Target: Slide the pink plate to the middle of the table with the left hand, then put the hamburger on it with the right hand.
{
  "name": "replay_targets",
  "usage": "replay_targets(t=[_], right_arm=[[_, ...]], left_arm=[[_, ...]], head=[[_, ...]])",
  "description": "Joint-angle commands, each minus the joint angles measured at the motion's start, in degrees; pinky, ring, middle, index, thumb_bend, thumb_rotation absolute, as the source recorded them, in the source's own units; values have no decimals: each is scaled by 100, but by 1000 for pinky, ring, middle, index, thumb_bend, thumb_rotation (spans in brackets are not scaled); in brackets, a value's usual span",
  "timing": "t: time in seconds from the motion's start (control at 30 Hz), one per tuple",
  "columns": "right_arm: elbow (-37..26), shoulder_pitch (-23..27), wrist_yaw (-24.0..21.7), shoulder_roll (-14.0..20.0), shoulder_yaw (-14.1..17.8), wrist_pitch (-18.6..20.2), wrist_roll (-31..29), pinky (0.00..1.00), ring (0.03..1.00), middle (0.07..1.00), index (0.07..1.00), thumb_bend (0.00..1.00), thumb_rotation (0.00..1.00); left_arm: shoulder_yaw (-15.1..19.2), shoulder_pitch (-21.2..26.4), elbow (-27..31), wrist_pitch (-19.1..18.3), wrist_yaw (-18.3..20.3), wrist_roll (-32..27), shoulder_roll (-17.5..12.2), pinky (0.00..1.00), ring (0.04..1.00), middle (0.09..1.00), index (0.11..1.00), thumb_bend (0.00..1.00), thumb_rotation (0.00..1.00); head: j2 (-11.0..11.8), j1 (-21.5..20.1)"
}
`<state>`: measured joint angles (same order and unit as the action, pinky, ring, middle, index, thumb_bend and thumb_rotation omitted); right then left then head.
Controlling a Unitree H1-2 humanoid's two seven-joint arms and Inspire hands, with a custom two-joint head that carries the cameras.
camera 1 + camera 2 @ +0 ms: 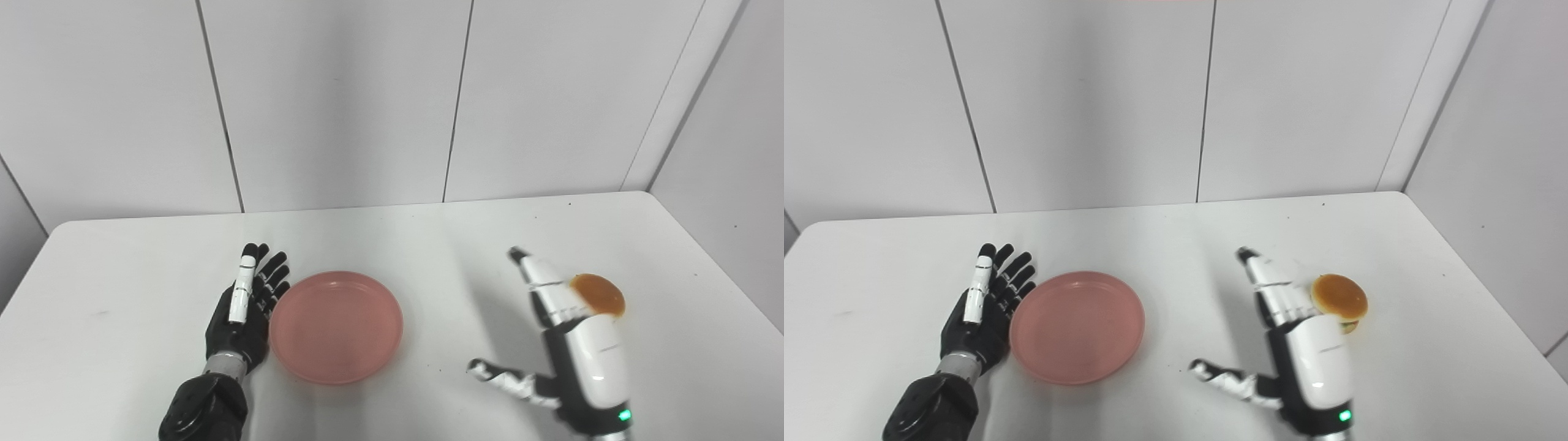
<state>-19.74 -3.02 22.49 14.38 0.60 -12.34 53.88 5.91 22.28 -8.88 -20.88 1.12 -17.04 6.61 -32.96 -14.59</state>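
Left hand (245, 312), fingers spread and holding nothing, rests against the pink plate (335, 326) mid-table; right hand (1304, 343), splayed and holding nothing, reaches beside the hamburger (1340, 298) near the table's right edge.

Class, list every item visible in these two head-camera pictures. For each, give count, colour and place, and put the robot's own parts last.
Plate: one, pink, empty, on the table left of centre, against the left hand's palm side.
Hamburger: one, golden-brown bun, on the table's right part, partly hidden behind the right hand.
Table: one, white, filling the lower picture.
Wall panels: pale grey, behind the table.
Left hand: one, black, open, beside the plate's left rim.
Right hand: one, white and black, open, next to the hamburger.
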Motion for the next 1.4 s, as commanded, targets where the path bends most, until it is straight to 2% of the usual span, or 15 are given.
replay_targets(t=[0.0, 0.2, 0.37, 0.5, 0.57, 0.73, 0.93, 1.3, 1.37], right_arm=[[-403, 319, -283, 6, 101, 250, 139, 692, 824, 877, 884, 671, 1000], [-472, 710, -1175, 470, 593, 859, 350, 672, 766, 803, 827, 674, 1000], [-264, 990, -1618, 869, 961, 1241, 328, 657, 759, 771, 775, 673, 999], [25, 1166, -1753, 1048, 1049, 1448, 323, 663, 779, 785, 738, 672, 981], [302, 1276, -1751, 1156, 1023, 1506, 380, 653, 776, 785, 727, 672, 970], [831, 1452, -2071, 1317, 846, 1768, 498, 672, 775, 782, 718, 665, 907], [1404, 1569, -2076, 1416, 628, 1949, 617, 630, 759, 754, 698, 706, 921], [2414, 1654, -1700, 1410, 212, 2060, 465, 640, 726, 755, 677, 693, 837], [2584, 1668, -1665, 1397, 157, 2122, 432, 647, 743, 764, 684, 688, 823]], left_arm=[[-67, 2, -140, -109, -27, 53, 39, 928, 898, 864, 898, 680, 742], [-92, 61, -213, -56, -77, 70, 60, 903, 889, 862, 894, 684, 731], [-137, 71, -298, 6, -29, 81, 53, 903, 899, 877, 898, 667, 738], [-166, 63, -318, 8, -29, 92, 38, 905, 901, 875, 901, 666, 755], [-172, 53, -307, -15, -36, 93, 40, 906, 902, 873, 901, 666, 756], [-159, 40, -365, 2, -27, 99, 37, 917, 903, 870, 900, 666, 751], [-187, -1, -273, -42, -33, 143, 20, 912, 901, 871, 906, 669, 760], [-161, 30, -349, -20, -3, 138, 20, 914, 906, 882, 908, 660, 761], [-165, 29, -297, -63, -32, 155, 24, 910, 902, 879, 909, 668, 762]], head=[[-8, 6], [-12, -11], [20, -21], [23, -24], [23, -22], [18, 5], [-4, -6], [-6, 13], [-6, 13]])
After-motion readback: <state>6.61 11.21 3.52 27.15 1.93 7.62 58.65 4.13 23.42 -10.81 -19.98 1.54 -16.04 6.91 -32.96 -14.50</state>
